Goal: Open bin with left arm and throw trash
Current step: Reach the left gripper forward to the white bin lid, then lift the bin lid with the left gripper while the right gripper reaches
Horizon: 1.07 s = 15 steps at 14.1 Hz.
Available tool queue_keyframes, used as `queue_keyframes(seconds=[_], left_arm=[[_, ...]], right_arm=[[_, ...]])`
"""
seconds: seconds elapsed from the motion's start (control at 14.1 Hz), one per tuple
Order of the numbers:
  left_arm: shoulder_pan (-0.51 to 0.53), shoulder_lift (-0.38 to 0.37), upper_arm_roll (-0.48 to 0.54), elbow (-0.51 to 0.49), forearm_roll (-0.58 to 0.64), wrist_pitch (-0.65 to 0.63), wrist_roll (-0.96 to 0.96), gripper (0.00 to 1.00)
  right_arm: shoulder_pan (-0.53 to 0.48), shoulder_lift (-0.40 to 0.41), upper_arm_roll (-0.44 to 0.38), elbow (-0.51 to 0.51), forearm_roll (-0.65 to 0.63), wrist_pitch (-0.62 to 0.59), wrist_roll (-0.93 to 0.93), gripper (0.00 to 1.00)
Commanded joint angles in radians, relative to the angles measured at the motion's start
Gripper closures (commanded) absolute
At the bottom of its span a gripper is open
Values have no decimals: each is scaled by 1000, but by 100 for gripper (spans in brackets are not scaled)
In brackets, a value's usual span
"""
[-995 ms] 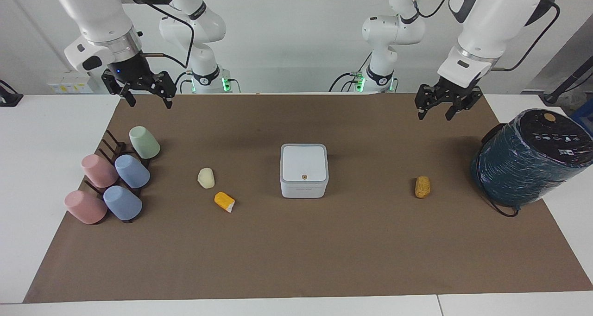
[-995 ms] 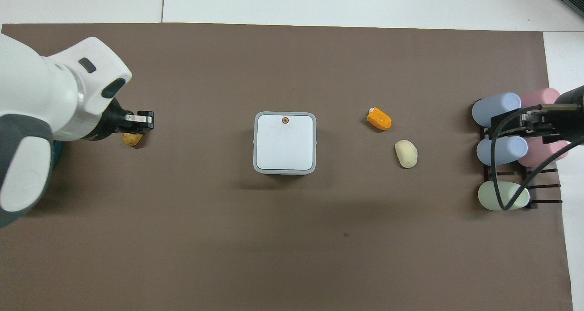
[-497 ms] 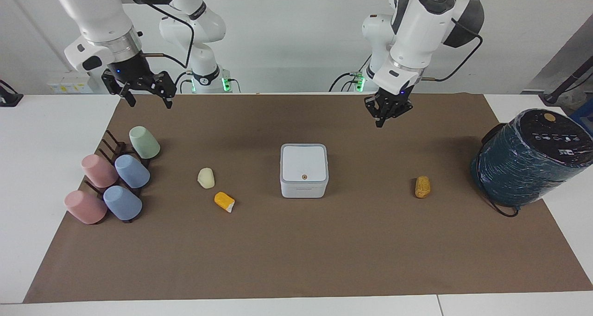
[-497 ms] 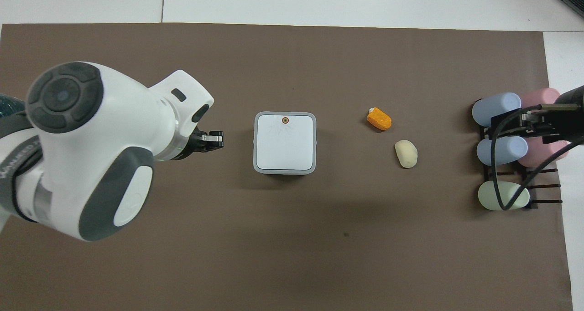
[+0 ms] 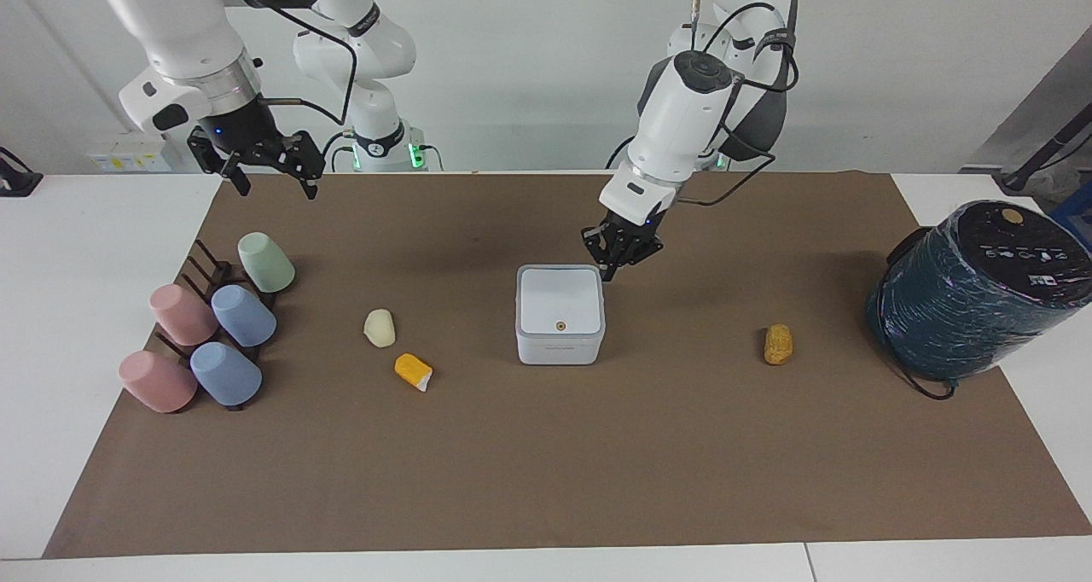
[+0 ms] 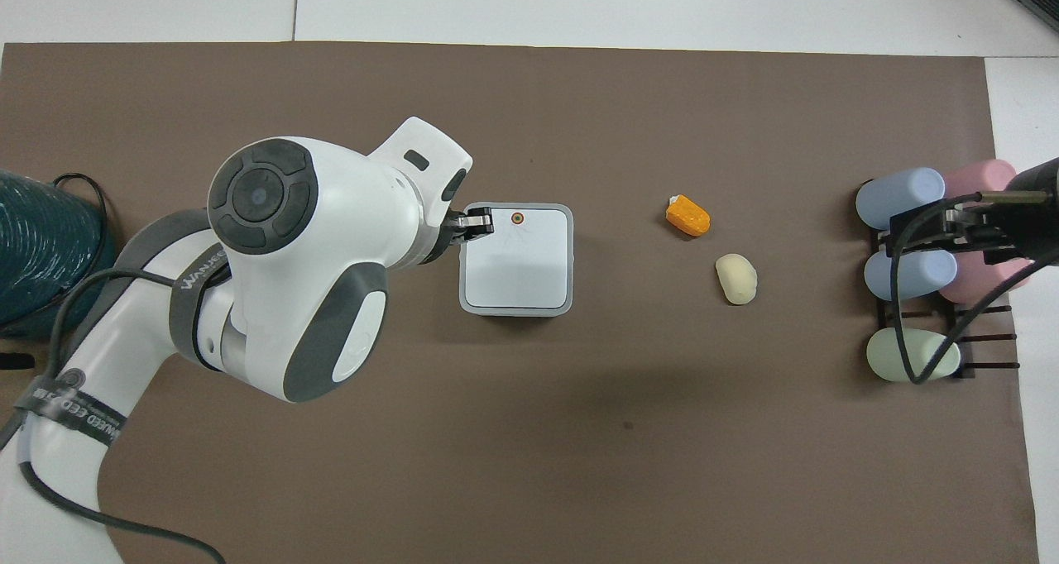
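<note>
The bin (image 5: 560, 334), a small white square box, stands mid-table with its lid down; the lid's orange dot (image 6: 518, 217) shows. My left gripper (image 5: 609, 273) is shut and holds nothing. It hangs at the bin's edge toward the left arm's end, fingertips pointing down close to the lid's corner. In the overhead view the left gripper (image 6: 481, 222) overlaps that edge. Three pieces of trash lie on the mat: a cream lump (image 5: 380, 328), an orange wedge (image 5: 413, 370) and a golden-brown oval (image 5: 777, 344). My right gripper (image 5: 277, 191) waits open in the air above the cup rack.
A rack of pastel cups (image 5: 213, 334) lies at the right arm's end of the brown mat (image 5: 546, 480). A big dark teal wrapped cylinder (image 5: 972, 292) stands at the left arm's end. In the overhead view the left arm hides the golden-brown oval.
The left arm swung from its own end of the table in to the bin and came down, its gripper closing fully on the way. The right arm stayed still.
</note>
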Motion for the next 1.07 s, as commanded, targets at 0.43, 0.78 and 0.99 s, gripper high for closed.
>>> queue_keyframes(seconds=[0.43, 0.78, 0.99], left_arm=[[-83, 106, 17, 24, -30, 116, -49, 100], [-111, 163, 15, 19, -31, 162, -56, 100], [-130, 201, 17, 18, -30, 188, -61, 100]], right_arm=[[3, -115, 4, -296, 24, 285, -25, 0], [63, -77, 3, -474, 24, 501, -30, 0], [66, -29, 4, -511, 24, 601, -28, 0]])
